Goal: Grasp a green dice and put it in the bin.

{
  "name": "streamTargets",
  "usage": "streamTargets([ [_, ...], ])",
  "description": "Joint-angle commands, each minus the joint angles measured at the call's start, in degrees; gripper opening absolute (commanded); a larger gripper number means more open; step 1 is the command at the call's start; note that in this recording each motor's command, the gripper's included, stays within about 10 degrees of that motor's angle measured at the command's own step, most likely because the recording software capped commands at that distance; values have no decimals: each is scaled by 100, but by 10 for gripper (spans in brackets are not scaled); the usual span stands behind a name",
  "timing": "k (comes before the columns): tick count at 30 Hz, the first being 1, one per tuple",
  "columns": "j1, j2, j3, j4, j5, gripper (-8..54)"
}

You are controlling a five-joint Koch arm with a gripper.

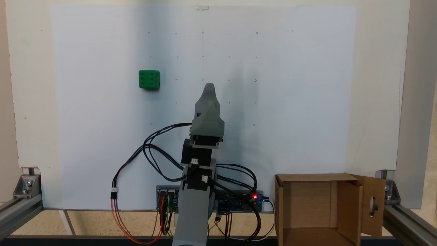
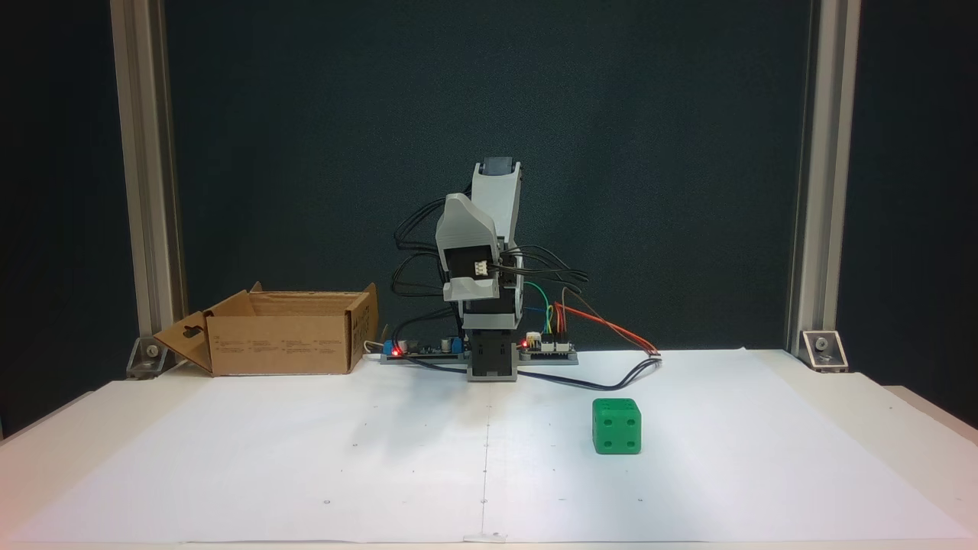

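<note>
Right, here is the green dice sitting alone on the white paper sheet, at about ten o'clock from the arm in the fixed view from above, well apart from everything else. Seen from the front in a fixed view, the same dice rests flat on the sheet at roughly four o'clock from the arm's base, showing a four-pip face toward the camera.

The arm is folded up over its base, the gripper pointing toward twelve o'clock in the view from above, its grey shell tapering to a single visible tip. From the front, the gripper points forward and tilts upward in front of the arm. The jaws lie one behind the other, so I cannot tell how far apart they are; nothing shows in them.

Over to the bin: the brown cardboard box sits at four o'clock from the arm in the view from above, open upward, one flap with a slot cutout swung outward. From the front, the bin stands at nine o'clock from the base. There are small printed lines on its side, too small to read.

Black cables loop out at nine o'clock, and a red light glows on the circuit board by the base.
</note>
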Motion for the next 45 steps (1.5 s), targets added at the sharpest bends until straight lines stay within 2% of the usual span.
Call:
streamTargets([
  [1,70,615,299,-167,-79,447],
  [35,88,606,299,62,-105,447],
  [39,0,615,-18,1213,-114,447],
  [45,-123,606,-1923,3689,-141,416],
])
